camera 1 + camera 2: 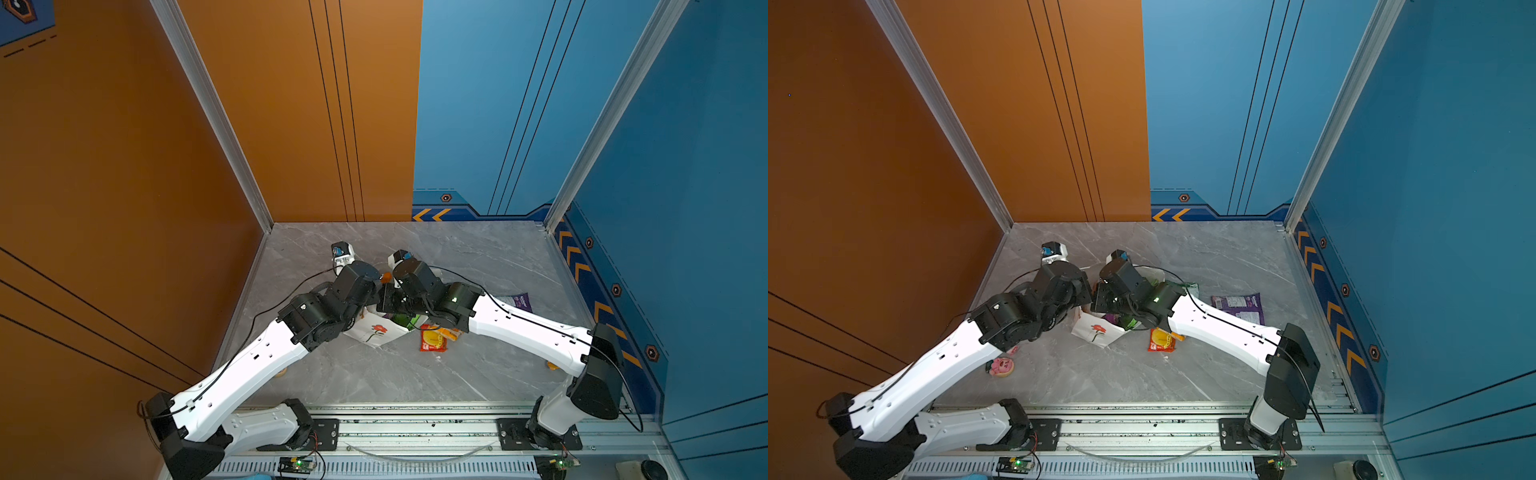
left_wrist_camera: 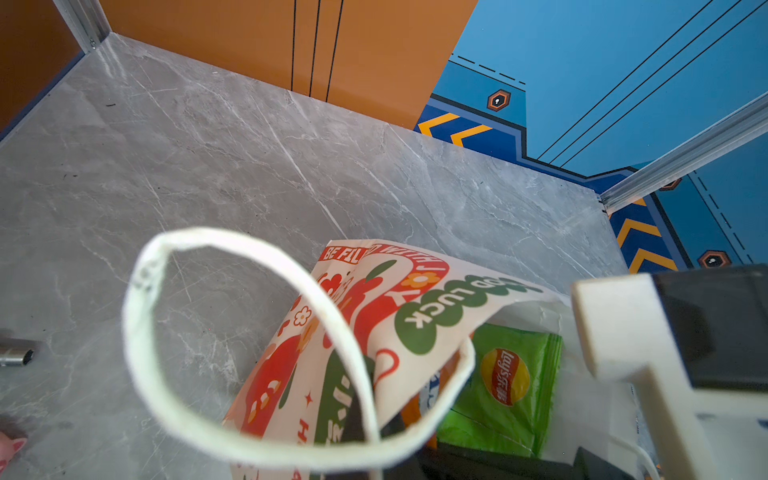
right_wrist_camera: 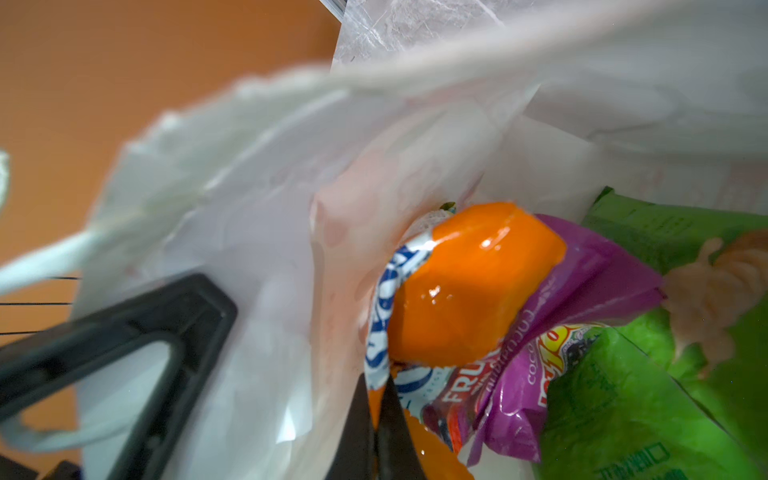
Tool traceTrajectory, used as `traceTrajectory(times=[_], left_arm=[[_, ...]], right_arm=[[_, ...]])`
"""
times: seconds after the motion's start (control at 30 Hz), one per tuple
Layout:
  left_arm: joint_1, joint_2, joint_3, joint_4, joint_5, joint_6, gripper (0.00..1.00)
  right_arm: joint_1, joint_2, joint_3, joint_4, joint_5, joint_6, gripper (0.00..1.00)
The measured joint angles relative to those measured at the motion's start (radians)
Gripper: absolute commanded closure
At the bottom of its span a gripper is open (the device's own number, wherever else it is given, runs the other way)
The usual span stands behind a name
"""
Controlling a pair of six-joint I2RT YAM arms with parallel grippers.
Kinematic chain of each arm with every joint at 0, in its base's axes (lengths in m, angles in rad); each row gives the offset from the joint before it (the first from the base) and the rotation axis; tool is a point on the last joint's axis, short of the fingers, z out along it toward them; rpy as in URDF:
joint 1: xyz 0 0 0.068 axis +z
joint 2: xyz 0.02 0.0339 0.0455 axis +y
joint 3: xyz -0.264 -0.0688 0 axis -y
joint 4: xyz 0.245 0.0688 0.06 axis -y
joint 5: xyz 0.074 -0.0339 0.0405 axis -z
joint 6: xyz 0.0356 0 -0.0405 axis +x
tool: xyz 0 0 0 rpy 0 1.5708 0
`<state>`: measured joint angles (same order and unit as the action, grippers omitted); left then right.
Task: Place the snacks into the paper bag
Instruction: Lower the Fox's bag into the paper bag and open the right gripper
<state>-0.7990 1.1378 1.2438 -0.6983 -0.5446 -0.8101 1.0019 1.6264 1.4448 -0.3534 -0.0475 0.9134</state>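
- Both arms meet over the paper bag (image 1: 376, 332), which sits about mid-table (image 1: 478, 257) with its flower print turned toward the near side.
- The right gripper (image 3: 384, 386) is down inside the bag's mouth, its jaws clamped on an orange packet (image 3: 469, 282). I'd call this the drop-off step for that snack.
- The left gripper (image 2: 386, 444) is closed as well. It appears to pinch the bag's rim on the left to hold the mouth open, and the cord handle (image 2: 135, 332) loops loose beside it.
- The next move, as I judge it, is for the right jaws to part so the packet falls. They then need to lift straight out without snagging the thin paper wall, while the left hold stays firm.
- Several snacks are not yet packed. A red packet (image 1: 432, 338) lies just right of the bag, and a purple packet (image 1: 1239, 305) lies further right, beside the right arm.
- Both top views hide the jaws and the bag's contents under the wrists.
- Only the right wrist view shows the grip itself. It also shows a small purple packet (image 3: 590, 270) and green packets (image 3: 623, 415) already inside.
- Only the left wrist view shows the bag's red-and-green printed side, and a green crisp packet (image 2: 507, 382) within.
- A pink round thing (image 1: 1001, 366) lies near the left arm, clear in a top view. It is no snack.
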Motion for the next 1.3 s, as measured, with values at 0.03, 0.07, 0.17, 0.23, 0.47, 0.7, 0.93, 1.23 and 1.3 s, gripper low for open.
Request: traceTrajectory(times=[0.03, 0.07, 0.17, 0.23, 0.47, 0.7, 0.93, 1.23, 1.3], left_arm=[[0.002, 0.000, 0.000, 0.000, 0.003, 0.000, 1.00], [0.006, -0.001, 0.000, 0.000, 0.004, 0.000, 1.00], [0.014, -0.002, 0.000, 0.000, 0.010, 0.000, 1.00], [0.016, -0.002, -0.001, 0.000, 0.014, 0.000, 1.00], [0.016, -0.002, -0.002, 0.000, 0.016, 0.000, 1.00], [0.016, -0.003, -0.004, 0.000, 0.018, 0.000, 1.00], [0.028, -0.003, -0.015, 0.001, 0.018, 0.000, 1.00], [0.053, -0.007, -0.022, 0.000, 0.026, 0.000, 1.00], [0.060, -0.011, -0.026, 0.000, 0.028, 0.000, 1.00]], right_arm=[[0.003, 0.000, -0.002, 0.000, 0.002, 0.000, 1.00], [0.007, 0.000, -0.004, 0.003, 0.005, -0.002, 1.00], [0.016, 0.000, -0.011, 0.010, 0.015, -0.008, 1.00], [0.019, 0.000, -0.016, 0.014, 0.019, -0.008, 1.00], [0.016, 0.017, -0.019, 0.032, 0.018, -0.008, 0.99], [0.008, 0.044, -0.019, 0.032, -0.002, -0.019, 0.84], [0.004, 0.032, -0.019, 0.029, 0.003, -0.037, 0.69], [-0.002, -0.041, 0.006, -0.039, 0.060, -0.090, 0.59], [0.000, -0.078, 0.006, -0.066, 0.091, -0.107, 0.57]])
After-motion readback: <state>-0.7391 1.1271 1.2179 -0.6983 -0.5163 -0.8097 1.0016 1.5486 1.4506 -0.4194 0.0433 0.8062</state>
